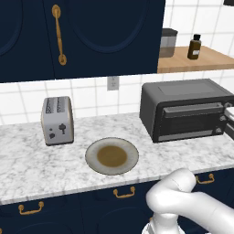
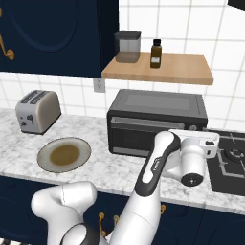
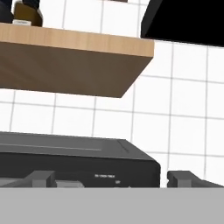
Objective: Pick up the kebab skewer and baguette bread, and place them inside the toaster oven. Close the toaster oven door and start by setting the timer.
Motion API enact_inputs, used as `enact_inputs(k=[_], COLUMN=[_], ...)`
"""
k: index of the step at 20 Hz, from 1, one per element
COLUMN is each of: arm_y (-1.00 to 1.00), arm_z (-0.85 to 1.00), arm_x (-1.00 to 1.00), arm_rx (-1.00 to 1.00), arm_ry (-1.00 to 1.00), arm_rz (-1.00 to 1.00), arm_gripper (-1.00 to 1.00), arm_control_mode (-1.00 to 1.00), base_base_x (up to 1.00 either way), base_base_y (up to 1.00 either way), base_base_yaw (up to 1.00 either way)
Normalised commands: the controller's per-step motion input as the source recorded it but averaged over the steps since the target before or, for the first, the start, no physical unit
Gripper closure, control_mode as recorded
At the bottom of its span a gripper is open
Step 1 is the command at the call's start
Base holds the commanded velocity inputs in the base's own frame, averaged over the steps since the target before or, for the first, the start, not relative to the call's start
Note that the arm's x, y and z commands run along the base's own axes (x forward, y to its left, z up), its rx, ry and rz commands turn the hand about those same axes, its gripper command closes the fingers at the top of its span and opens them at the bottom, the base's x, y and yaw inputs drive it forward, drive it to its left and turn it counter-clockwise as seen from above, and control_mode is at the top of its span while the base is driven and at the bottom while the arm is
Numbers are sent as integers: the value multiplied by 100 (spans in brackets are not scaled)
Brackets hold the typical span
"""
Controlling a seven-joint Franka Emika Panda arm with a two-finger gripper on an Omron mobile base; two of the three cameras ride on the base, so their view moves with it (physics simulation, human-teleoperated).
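Gripper (image 3: pixel 111 179) is hovering open at the toaster oven (image 2: pixel 157 122) front's right side; the timer knob is probably next, needing square alignment before pinching

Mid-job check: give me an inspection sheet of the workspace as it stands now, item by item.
Surface: marble counter.
Job's things: toaster oven at the back wall, toaster oven door shut; skewer and baguette nothing seen.
Clutter: plate with a brown centre, silver toaster.
Grippers: gripper open, holding nothing, level with the oven's front right.
Cables: nothing seen.
Surroundings: wooden shelf with canister and brown bottle; stove on the right; navy cabinets.
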Motion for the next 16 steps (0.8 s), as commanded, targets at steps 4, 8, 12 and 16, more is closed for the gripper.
enact_inputs(k=[4, 8, 12, 16], arm_y=[-14, 0, -9, -25], arm_z=[-12, -23, -7, -11], arm_x=[1, 21, 18, 7], arm_rx=[0, 0, 0, 0], arm_ry=[0, 0, 0, 0], arm_rz=[1, 1, 1, 0], arm_gripper=[-100, -100, -100, -100], arm_control_mode=[-100, -100, -100, -100], base_base_x=[0, 0, 0, 0], base_base_y=[0, 0, 0, 0], base_base_yaw=[0, 0, 0, 0])
